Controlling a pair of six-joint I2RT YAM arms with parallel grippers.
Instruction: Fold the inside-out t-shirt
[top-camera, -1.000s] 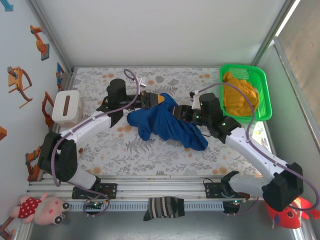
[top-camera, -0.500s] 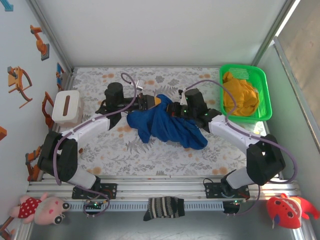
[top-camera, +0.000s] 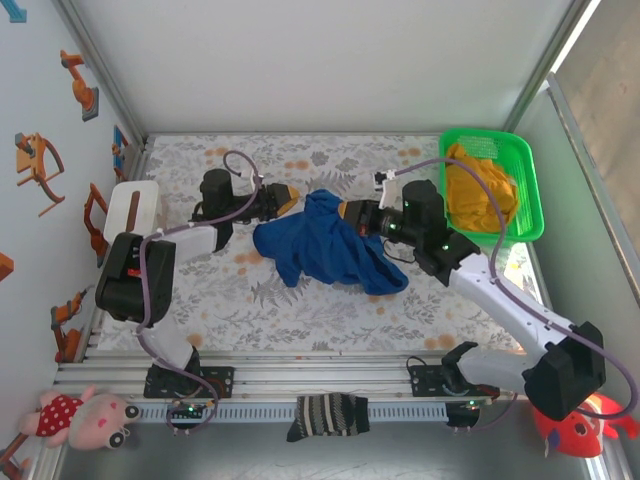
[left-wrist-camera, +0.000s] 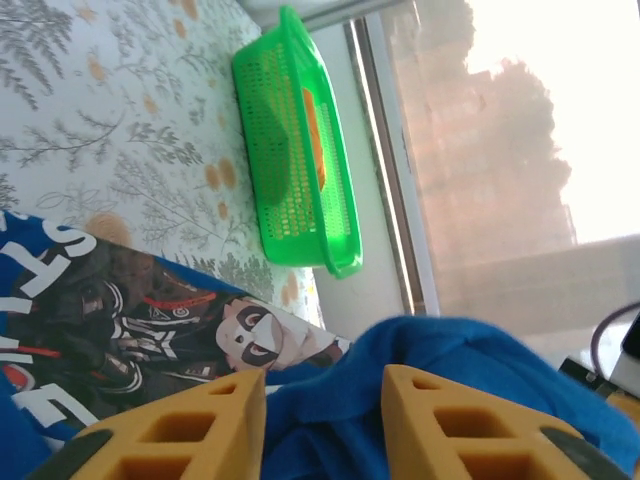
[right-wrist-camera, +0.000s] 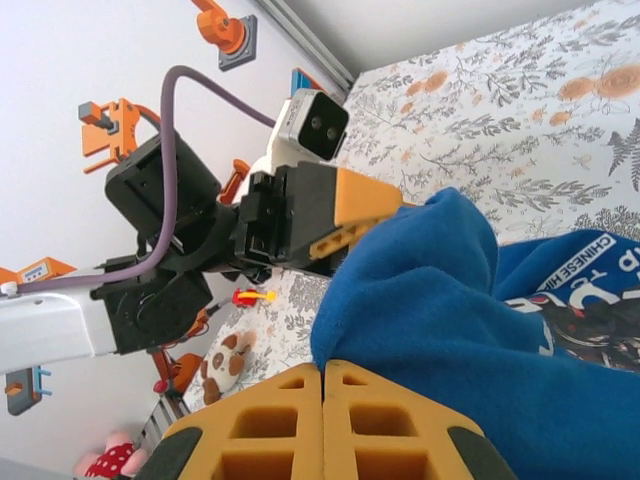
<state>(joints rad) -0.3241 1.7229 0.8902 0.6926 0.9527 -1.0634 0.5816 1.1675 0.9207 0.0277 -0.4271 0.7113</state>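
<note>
**A:** From above, where is the inside-out t-shirt (top-camera: 330, 250)?

**B:** It is crumpled mid-frame on the flowered tabletop (top-camera: 300, 310), between my arms. My left fingers (top-camera: 290, 193) are at its upper-left edge, parted and not closed on cloth. My right fingers (top-camera: 346, 211) are at its upper-right edge, clenched. At upper right, the green basket (top-camera: 531, 215) holds a mustard-yellow garment (top-camera: 480, 195).

**A:** And your left wrist?

**B:** My fingers stand apart, with blue cloth bunched just past them. At lower left, the shirt shows a cartoon figure (left-wrist-camera: 240, 325) and big white letters. I can read "ST". The basket is at top centre, with a yellow strip showing through its mesh.

**A:** Right wrist?

**B:** My pads are pressed flush at the bottom. I cannot tell whether a fold is caught at the tips. Blue cloth mounds just beyond them. At the right edge, white lettering reads "CHINESE".
</note>
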